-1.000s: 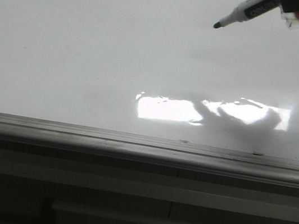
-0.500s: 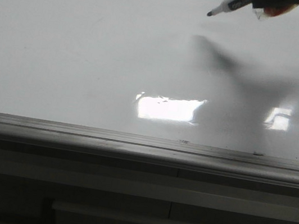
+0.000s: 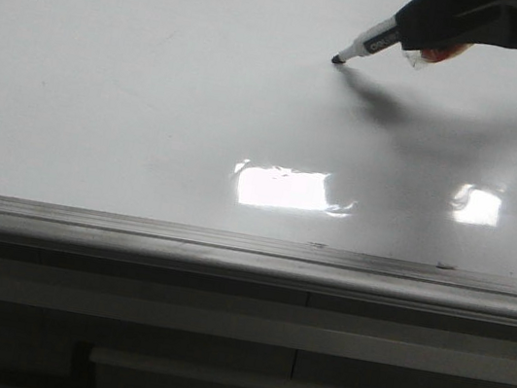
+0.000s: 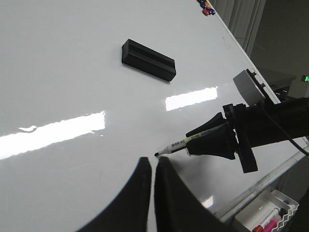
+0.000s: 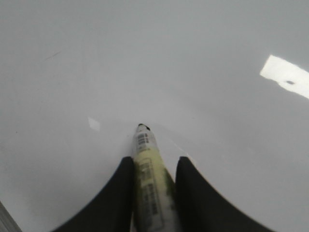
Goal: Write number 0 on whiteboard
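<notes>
The marker [image 3: 369,45], clamped in the right tool [image 3: 416,37], has been brought down from upper right so its tip looks touching the still blank whiteboard [image 3: 157,89], so the 0 stroke seems about to start, left tool [image 4: 149,166] pinched together, idle.

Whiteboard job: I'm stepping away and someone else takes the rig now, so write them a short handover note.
Right gripper: shut on the black-tipped white marker, tip at or just above the glossy white whiteboard; contact can't be confirmed.
Left gripper: shut, holding nothing, well away from the marker tip.
Black rectangular eraser lies on the board, apart from both arms.
Done: marker brought to the start point.
Left: no stroke is visible; the whole 0 remains to be drawn.
</notes>
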You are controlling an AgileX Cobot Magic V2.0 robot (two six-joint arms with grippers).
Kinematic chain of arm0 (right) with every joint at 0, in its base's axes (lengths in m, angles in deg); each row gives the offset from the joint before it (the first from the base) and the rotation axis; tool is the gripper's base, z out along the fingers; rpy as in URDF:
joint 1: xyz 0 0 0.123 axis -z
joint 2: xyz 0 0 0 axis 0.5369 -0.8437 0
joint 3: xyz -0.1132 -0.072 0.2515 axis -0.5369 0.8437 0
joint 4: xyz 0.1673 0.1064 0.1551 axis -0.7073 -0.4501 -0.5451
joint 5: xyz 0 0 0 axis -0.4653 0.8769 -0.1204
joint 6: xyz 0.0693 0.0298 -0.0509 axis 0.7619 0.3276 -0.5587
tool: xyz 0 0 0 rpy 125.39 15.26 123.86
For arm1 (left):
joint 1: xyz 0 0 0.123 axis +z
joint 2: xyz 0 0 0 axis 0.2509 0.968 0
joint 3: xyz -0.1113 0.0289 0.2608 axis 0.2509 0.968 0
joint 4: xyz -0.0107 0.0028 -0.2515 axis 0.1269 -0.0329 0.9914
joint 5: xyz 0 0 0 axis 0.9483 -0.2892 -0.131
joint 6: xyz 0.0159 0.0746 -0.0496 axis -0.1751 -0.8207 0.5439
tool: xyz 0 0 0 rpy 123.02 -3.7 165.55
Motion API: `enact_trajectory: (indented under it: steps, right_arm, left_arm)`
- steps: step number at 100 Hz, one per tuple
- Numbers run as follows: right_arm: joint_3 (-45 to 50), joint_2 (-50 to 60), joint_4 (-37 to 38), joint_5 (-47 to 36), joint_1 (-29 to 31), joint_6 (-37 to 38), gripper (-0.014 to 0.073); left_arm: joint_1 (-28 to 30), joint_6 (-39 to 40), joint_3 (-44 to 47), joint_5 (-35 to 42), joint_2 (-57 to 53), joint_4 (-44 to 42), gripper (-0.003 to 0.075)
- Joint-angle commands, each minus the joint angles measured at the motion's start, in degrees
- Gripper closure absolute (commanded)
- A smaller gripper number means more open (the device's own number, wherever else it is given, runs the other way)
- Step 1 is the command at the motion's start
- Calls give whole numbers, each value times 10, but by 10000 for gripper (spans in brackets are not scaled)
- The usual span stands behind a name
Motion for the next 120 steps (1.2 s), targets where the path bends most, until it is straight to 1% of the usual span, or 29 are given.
enact_trajectory:
  steps: [1,41,58,64,71,102,120]
  right_arm:
    - [-23,-3,2,18,3,1,640]
    - [-34,-5,2,150,3,1,640]
    - [-34,-2,4,179,4,4,640]
    - [-34,0,14,183,4,21,640]
    - [-34,1,39,191,4,51,640]
    - [-35,3,250,254,4,236,640]
    - [-51,9,341,270,4,321,640]
  left_arm:
    - [0,6,-14,44,5,6,740]
    - [0,6,-14,40,5,6,740]
    - [0,6,-14,32,5,6,740]
    - [0,6,-14,28,5,6,740]
    - [0,6,-14,23,5,6,740]
    - [0,6,-14,20,5,9,740]
    - [0,6,-14,20,5,9,740]
